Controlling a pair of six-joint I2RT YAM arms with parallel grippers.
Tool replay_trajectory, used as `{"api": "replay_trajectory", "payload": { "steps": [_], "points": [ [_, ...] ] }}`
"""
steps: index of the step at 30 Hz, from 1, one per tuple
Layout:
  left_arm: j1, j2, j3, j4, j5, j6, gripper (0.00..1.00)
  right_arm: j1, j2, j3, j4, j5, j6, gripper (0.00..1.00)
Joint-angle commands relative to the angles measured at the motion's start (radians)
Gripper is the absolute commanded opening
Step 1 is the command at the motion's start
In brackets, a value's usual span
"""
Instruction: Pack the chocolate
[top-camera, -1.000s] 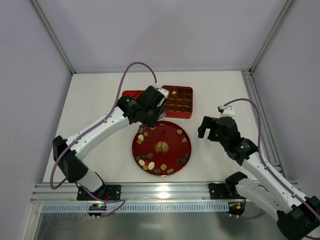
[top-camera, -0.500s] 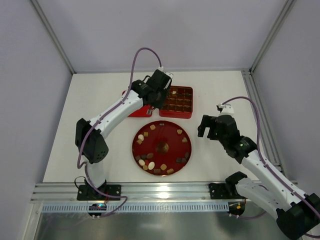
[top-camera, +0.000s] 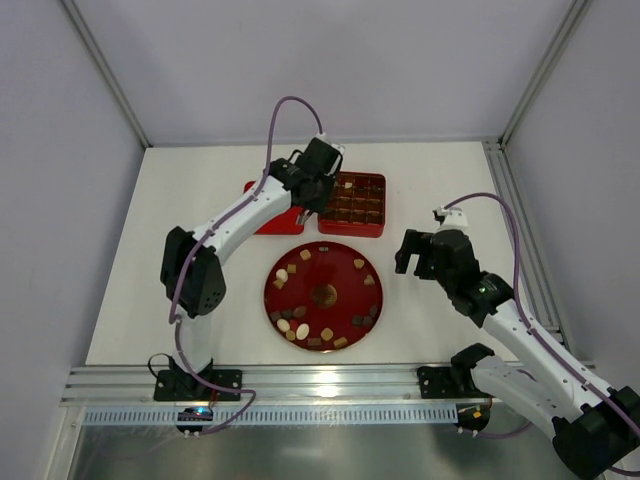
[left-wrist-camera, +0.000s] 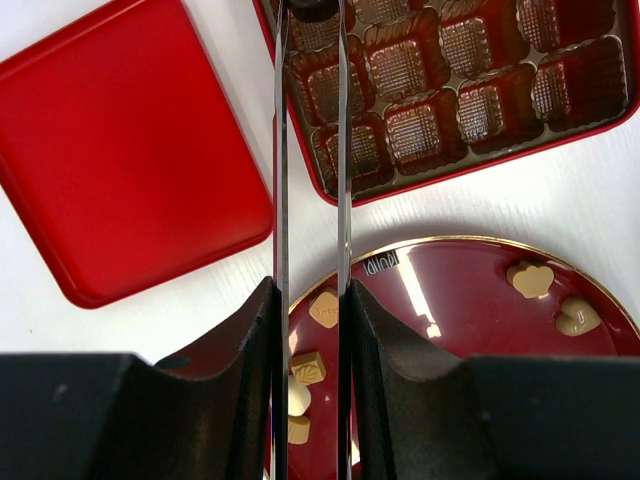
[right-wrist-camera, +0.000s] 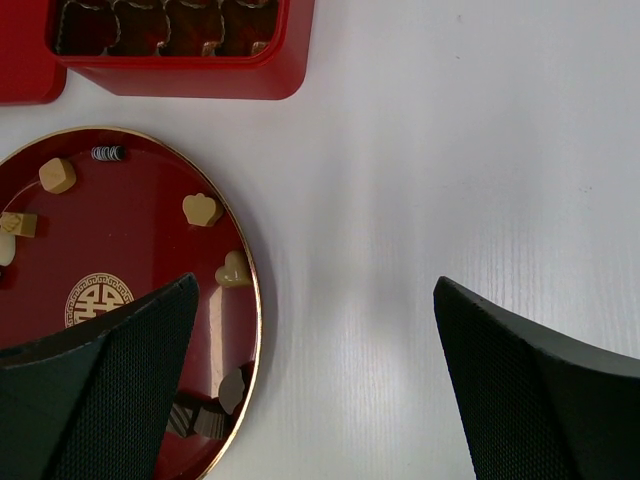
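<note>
While most of the chocolate (top-camera: 302, 330) lies scattered on the red plate (top-camera: 340, 272), the left fingers (left-wrist-camera: 240, 350) stand over the left side of the box (left-wrist-camera: 470, 110), nearly together and clamped on a dark piece (left-wrist-camera: 311, 8). The right fingers (right-wrist-camera: 120, 380) are wide apart above the surface (right-wrist-camera: 400, 150), just right of the plate.

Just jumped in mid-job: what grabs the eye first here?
The round red plate sits centre, scattered with chocolate pieces. Behind it, the left fingers pinch a dark piece over the red grid box. The right fingers hang open beside the plate.
</note>
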Motion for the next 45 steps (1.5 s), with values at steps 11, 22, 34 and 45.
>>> {"api": "replay_trajectory", "payload": {
  "steps": [11,22,34,45],
  "points": [
    [0.005,0.026,0.024,0.057,-0.011,0.0,0.31,-0.01,-0.008,0.022,0.039,0.005,-0.014,1.0],
    [0.008,0.026,0.027,0.054,-0.017,0.003,0.34,-0.015,-0.017,0.022,0.033,0.007,-0.012,1.0],
    [0.009,0.027,0.03,0.05,-0.019,0.006,0.38,-0.012,-0.02,0.019,0.033,0.003,-0.011,1.0],
    [0.007,0.01,0.036,0.043,-0.02,0.013,0.42,-0.015,-0.022,0.023,0.029,0.005,-0.012,1.0]
  ]
}}
